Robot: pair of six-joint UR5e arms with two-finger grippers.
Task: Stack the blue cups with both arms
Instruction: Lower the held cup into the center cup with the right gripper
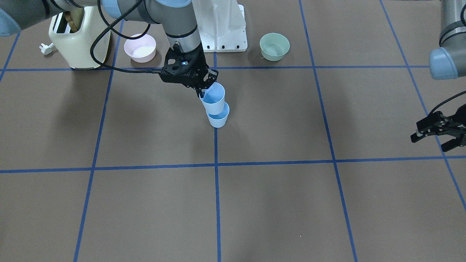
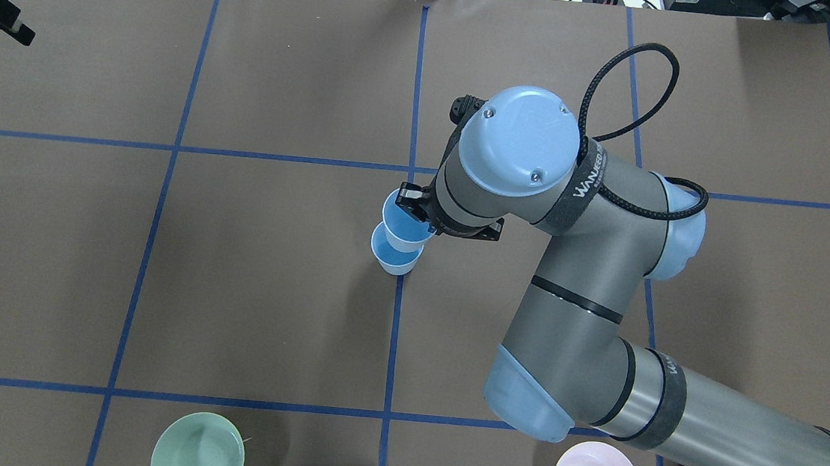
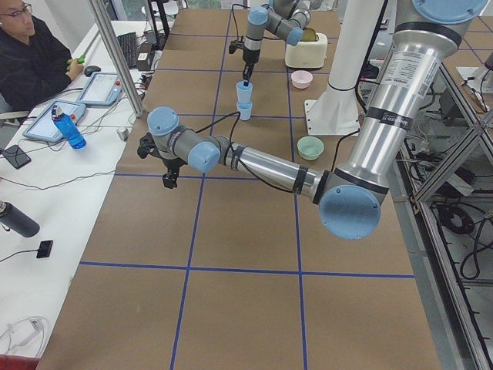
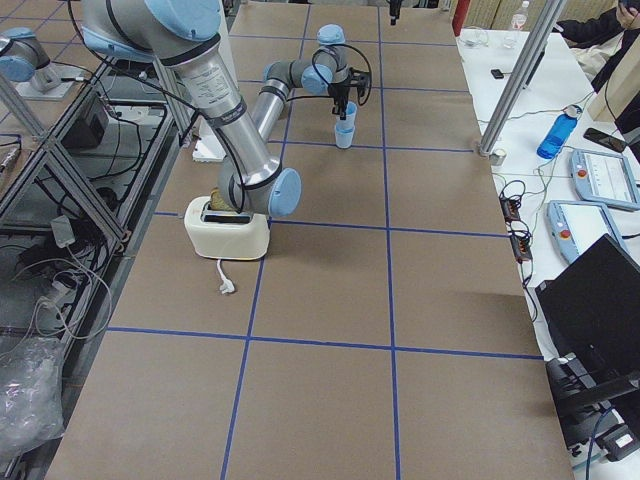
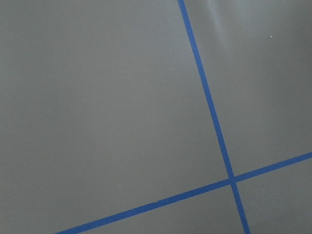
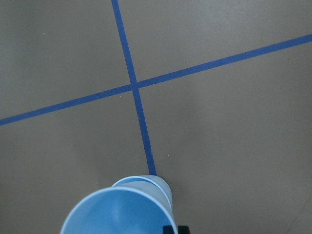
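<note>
Nearest, the left gripper hangs spread, empty; farther, on the centre tape line, the lower blue cup stands mouth-up, the upper blue cup upright at its mouth, rim pinched by the right gripper, mostly hidden overhead.

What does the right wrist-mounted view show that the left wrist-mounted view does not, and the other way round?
Only the right wrist view: the upper cup, large at the bottom edge, and the rim of the lower cup showing just past it. Only the left wrist view: nothing of its own; no cup and no gripper appear there. Both: the brown table cover and crossing blue tape lines.
</note>
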